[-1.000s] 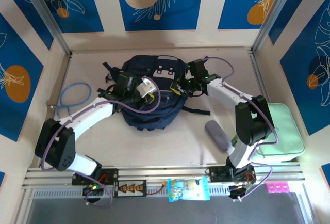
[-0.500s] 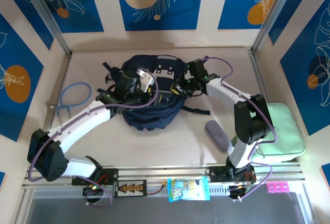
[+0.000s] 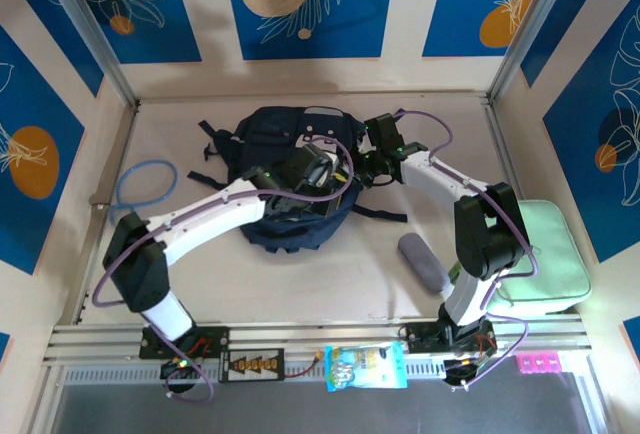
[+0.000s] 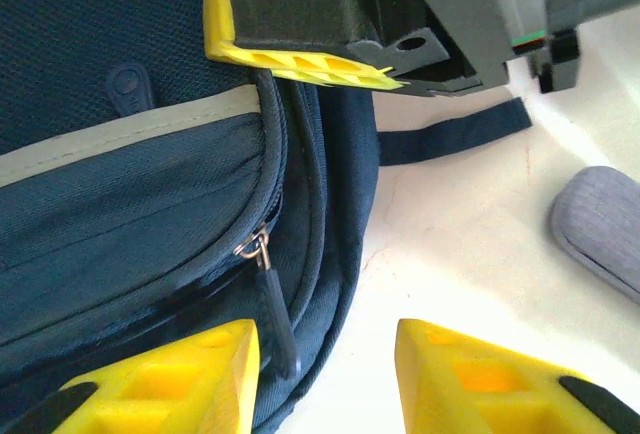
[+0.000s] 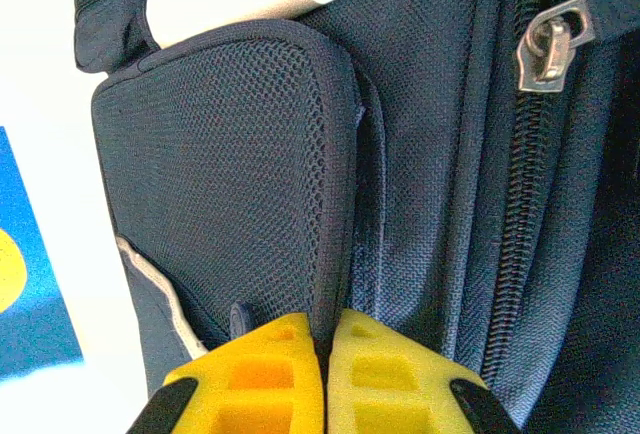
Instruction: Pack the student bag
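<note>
The student bag (image 3: 268, 132) lay flat toward the far middle of the table (image 3: 330, 274). From above, much of its front was covered by the left arm stretched across it. The left gripper (image 4: 325, 374) hung over the bag's edge nearest the right arm, its yellow fingers (image 4: 170, 384) spread wide with nothing between them. Only their tips showed, cut off at the bottom of the wrist view. A dark zip pull (image 4: 275, 304) dangled just above the gap.

The right gripper (image 5: 325, 369) was pinched tight on the bag. The corded rim of a mesh side pocket (image 5: 220, 184) ran down between its closed fingers, though I could not make out how much fabric they held. A metal zip pull (image 5: 545, 49) sat clear near that view's top corner.

A grey pouch (image 3: 424, 262) lay apart from the bag on the right. The mint-green case (image 3: 548, 254) was partly hidden behind the right arm, and a blue cable (image 3: 140, 189) looped at the left.
</note>
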`<action>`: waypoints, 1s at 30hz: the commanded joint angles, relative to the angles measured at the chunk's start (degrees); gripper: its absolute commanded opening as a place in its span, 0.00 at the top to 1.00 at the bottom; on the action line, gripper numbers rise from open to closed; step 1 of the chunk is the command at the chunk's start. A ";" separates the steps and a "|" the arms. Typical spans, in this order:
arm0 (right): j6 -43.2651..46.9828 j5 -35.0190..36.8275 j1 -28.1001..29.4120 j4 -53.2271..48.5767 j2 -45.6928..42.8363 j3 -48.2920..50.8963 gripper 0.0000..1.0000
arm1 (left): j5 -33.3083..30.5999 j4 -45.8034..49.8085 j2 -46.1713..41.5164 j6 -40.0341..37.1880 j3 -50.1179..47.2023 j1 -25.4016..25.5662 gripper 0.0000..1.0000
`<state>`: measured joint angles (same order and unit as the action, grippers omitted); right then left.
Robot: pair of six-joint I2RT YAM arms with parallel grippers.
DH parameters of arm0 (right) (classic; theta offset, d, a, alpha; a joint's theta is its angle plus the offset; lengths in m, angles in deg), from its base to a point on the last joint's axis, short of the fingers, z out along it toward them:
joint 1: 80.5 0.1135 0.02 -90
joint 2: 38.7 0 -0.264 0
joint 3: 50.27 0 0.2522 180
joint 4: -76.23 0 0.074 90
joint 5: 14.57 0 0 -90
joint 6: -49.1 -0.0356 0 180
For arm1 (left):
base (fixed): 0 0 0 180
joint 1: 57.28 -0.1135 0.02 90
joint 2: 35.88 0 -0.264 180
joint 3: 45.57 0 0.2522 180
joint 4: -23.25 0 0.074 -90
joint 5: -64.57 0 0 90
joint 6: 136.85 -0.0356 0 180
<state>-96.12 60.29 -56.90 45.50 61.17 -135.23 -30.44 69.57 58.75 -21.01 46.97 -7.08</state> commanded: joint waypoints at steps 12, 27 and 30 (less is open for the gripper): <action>-1.41 -3.80 -0.30 4.47 -2.15 1.18 0.94 | -8.19 6.82 5.75 0.56 5.82 0.69 0.78; -1.73 -4.30 -0.57 4.84 -2.14 1.41 0.95 | -6.97 9.68 7.56 1.38 7.21 0.75 0.87; -1.51 -3.32 -0.67 4.50 -2.47 1.59 0.95 | -7.49 8.84 5.50 1.47 5.86 0.61 1.00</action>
<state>-97.17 58.89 -57.40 48.25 61.17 -134.01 -36.67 76.91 65.66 -20.11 53.09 -6.73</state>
